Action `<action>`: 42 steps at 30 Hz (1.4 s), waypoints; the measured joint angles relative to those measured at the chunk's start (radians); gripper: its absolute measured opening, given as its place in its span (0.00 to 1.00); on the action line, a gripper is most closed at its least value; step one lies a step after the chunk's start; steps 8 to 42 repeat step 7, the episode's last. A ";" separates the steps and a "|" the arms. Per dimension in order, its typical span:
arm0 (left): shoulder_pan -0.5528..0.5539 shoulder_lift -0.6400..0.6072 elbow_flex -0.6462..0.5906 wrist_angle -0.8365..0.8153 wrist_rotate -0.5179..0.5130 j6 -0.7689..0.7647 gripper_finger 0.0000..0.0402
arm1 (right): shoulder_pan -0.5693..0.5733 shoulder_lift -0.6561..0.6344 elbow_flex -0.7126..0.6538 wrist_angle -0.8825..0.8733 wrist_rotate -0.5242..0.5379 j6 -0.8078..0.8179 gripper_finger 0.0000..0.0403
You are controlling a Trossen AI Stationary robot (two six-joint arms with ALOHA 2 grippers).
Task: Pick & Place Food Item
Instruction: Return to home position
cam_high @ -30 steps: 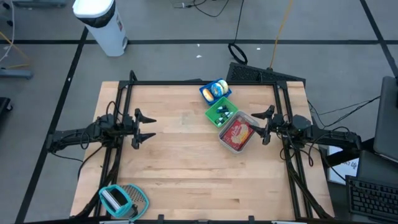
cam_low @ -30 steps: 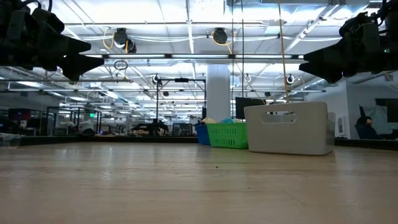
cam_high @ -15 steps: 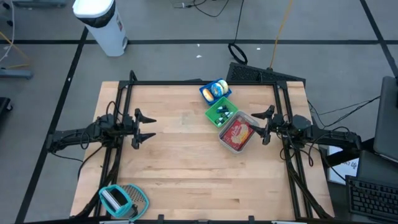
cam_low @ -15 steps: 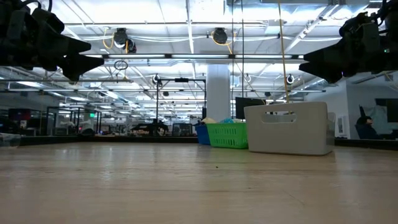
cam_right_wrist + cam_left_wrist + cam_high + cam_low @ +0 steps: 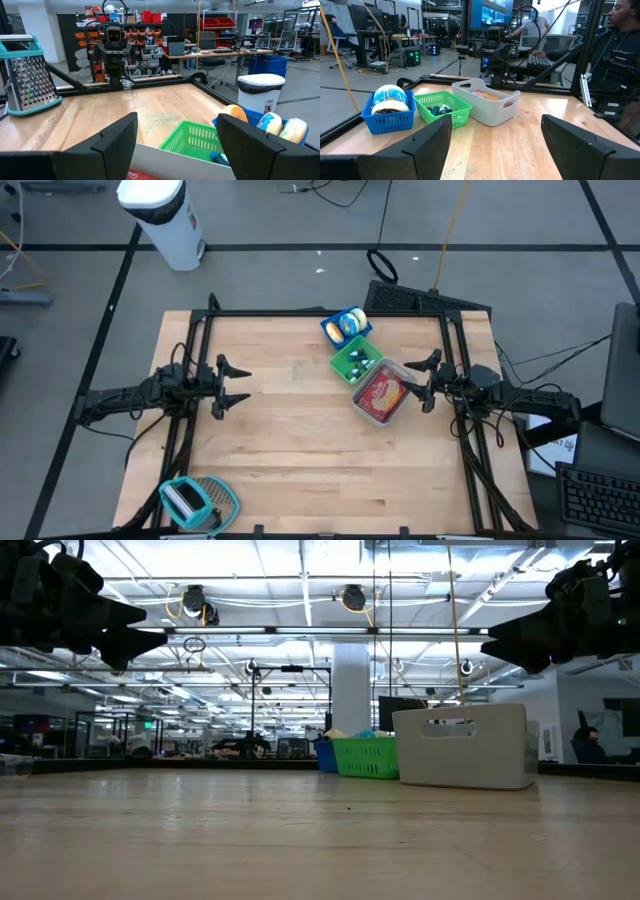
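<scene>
The red popcorn bag lies in the gray bin; the left jaws hang over the left side of the table and the right jaws just beside the bin, both wide apart and empty. To go home well, I think the right jaws should pull back slow and high so they do not bump the bin. A green basket and a blue basket sit by it, and a person is in the room behind.

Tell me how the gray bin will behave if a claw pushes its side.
The gray bin would probably slide, not tip: its base sits wide and flat on the table. It seems light, holding a red popcorn bag. The green basket beside it might get shoved.
</scene>
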 joint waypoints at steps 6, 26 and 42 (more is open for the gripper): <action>0.000 0.000 0.000 0.000 0.000 0.000 0.77 | 0.000 0.000 0.000 0.000 0.000 0.000 0.64; 0.000 0.000 0.000 0.000 0.000 0.000 0.77 | 0.000 0.000 0.000 0.000 0.000 0.000 0.64; 0.000 0.000 0.000 0.000 0.000 0.000 0.77 | 0.000 0.000 0.000 0.000 0.000 0.000 0.64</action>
